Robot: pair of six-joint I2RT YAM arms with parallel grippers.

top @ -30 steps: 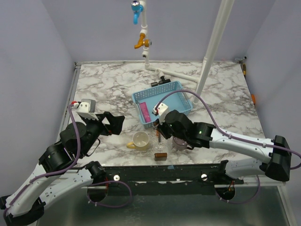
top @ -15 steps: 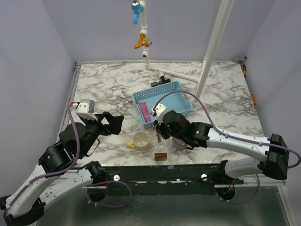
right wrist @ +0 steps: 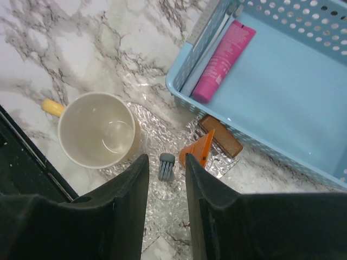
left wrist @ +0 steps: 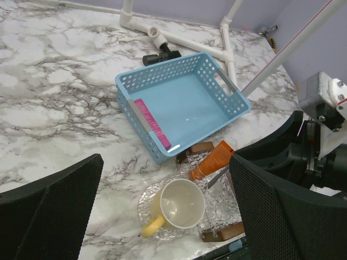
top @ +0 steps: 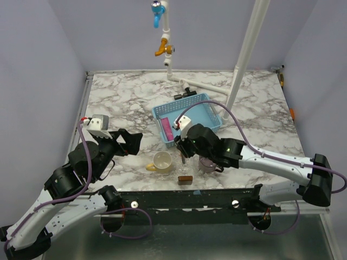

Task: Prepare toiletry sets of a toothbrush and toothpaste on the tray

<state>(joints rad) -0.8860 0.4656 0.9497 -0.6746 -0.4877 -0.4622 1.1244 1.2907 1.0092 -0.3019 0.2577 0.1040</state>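
Note:
My right gripper (right wrist: pixel 167 157) is opening around an upright toothbrush (right wrist: pixel 166 165), its grey head pointing down over the clear glass tray (right wrist: pixel 179 216). The orange toothpaste tube (right wrist: pixel 199 150) leans on the tray just right of the brush head. In the left wrist view the tube (left wrist: pixel 212 161) and the brush's grey stick (left wrist: pixel 217 176) lie side by side. In the top view my right gripper (top: pixel 183 153) hangs over the tray (top: pixel 185 180). My left gripper (left wrist: pixel 166 160) is wide open and empty, left of the tray (top: pixel 133 142).
A cream cup (top: pixel 162 161) lies on the tray's left end and a grey cup (top: pixel 207 164) stands at its right. Behind the tray, a blue basket (top: pixel 162 110) holds a pink tube (right wrist: pixel 223 61) and a pale blue toothbrush (right wrist: pixel 203 59). White pipes and a post (top: pixel 244 54) stand behind. The table's front edge is close.
My right gripper has shifted slightly back and left over the tray, with the toothbrush still between its fingers. The left arm has not moved.

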